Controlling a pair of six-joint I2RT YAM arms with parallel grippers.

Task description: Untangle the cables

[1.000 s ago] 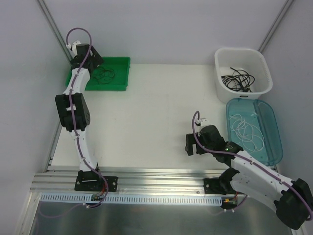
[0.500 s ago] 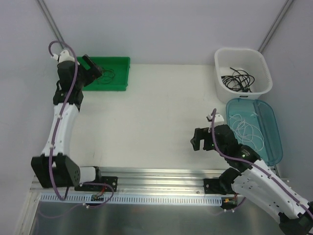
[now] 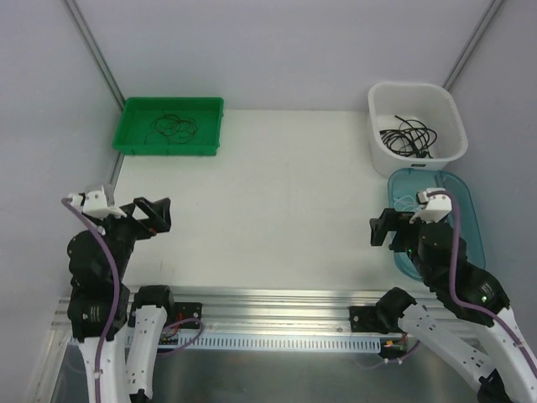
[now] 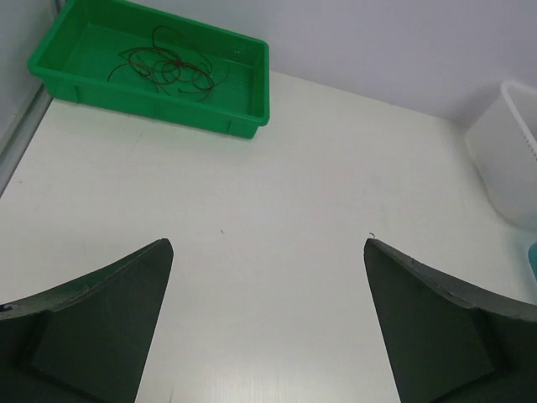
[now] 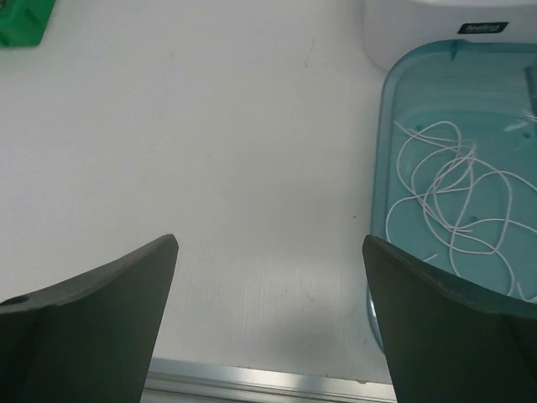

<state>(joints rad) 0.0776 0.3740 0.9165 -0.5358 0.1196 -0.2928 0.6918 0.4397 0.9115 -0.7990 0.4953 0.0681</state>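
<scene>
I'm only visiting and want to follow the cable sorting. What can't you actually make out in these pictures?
- Right wrist view: white cable runs off the right edge; white basket cut by the top edge, contents unseen.
- Top view: right arm hides part of the blue tray; black cables in the basket too small to find plugs.
- Left wrist view: dark cord in the green tray too small to count strands.
</scene>
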